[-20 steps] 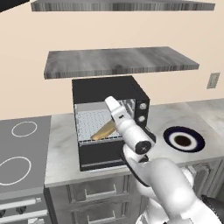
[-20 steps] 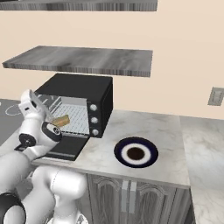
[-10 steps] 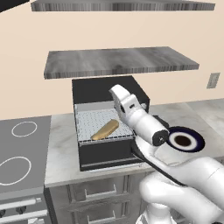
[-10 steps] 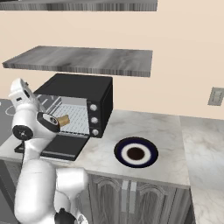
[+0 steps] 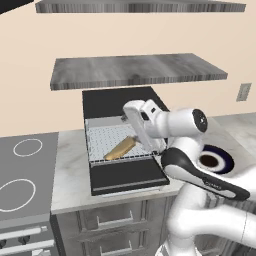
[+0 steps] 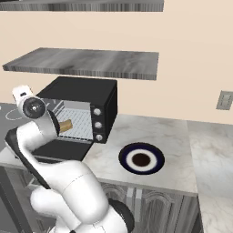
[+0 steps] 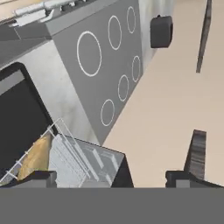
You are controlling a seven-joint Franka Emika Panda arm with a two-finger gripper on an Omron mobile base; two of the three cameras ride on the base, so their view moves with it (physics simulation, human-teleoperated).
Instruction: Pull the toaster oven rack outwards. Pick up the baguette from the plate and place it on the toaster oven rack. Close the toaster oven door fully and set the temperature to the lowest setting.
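The toaster oven (image 5: pixel 117 102) stands with its door (image 5: pixel 127 175) folded down flat in front. Its wire rack (image 5: pixel 107 137) is pulled out and the tan baguette (image 5: pixel 120 148) lies on it at an angle. My gripper (image 5: pixel 129 116) hovers above the rack's right part, open, with nothing between its fingers. In the hand view my gripper (image 7: pixel 109 177) looks over the baguette (image 7: pixel 37 157), the rack (image 7: pixel 61 131) and the black door (image 7: pixel 19 118). The empty plate (image 6: pixel 141 159) sits right of the oven. The temperature knob (image 6: pixel 96 111) tops the knob column.
A grey stove (image 5: pixel 25 170) with ring burners adjoins the counter on the left. A grey shelf (image 5: pixel 135 70) hangs low over the oven. Bare marble counter (image 6: pixel 182 136) stretches right of the plate. A wall outlet (image 5: pixel 243 91) sits at the right.
The hand has drawn back from the baguette and turned toward the stove side, while the elbow swung right. The baguette stays on the rack.
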